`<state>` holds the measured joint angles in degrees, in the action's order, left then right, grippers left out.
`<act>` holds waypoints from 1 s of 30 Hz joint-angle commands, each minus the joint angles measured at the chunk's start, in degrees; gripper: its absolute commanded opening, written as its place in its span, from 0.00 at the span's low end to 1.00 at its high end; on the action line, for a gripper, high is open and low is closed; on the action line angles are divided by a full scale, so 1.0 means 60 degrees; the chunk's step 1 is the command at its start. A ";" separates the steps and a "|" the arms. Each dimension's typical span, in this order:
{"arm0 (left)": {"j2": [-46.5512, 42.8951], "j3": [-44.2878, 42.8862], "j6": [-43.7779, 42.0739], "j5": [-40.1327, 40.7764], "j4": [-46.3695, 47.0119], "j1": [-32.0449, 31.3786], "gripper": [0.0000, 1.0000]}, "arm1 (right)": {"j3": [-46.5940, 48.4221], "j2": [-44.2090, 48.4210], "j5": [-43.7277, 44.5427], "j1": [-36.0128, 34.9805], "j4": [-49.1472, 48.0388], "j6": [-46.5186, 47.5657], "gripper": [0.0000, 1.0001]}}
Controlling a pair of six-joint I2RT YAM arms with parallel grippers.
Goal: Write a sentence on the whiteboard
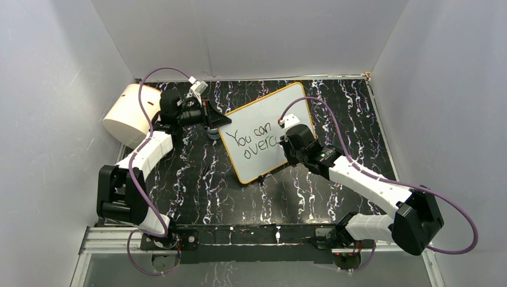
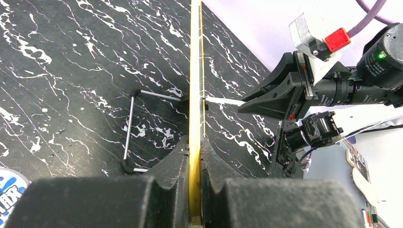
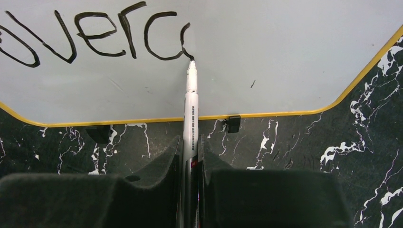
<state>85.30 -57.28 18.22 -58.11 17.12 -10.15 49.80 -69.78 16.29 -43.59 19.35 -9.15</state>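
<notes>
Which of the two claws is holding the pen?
The right gripper: it grips the marker, tip on the whiteboard. The left gripper clamps the board's yellow edge instead.

Black, white-veined table (image 1: 197, 179). At centre, the whiteboard (image 1: 263, 113) stands on it on black feet (image 3: 233, 123). A cream cylinder (image 1: 128, 113) rests at the far left edge.

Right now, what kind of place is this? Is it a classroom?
Probably not a classroom, more like a robot lab booth: plain white walls box in a black marbled table, and two robot arms are bolted to a metal rail at its edge.
</notes>
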 commanded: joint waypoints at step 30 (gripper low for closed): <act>0.0270 0.0190 -0.0456 -0.0291 -0.1196 -0.0329 0.00 | 0.0510 0.0096 0.0606 0.0458 -0.1179 0.0162 0.00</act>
<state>85.30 -57.28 18.24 -58.06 17.10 -10.15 49.84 -69.80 18.37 -41.30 18.83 -8.82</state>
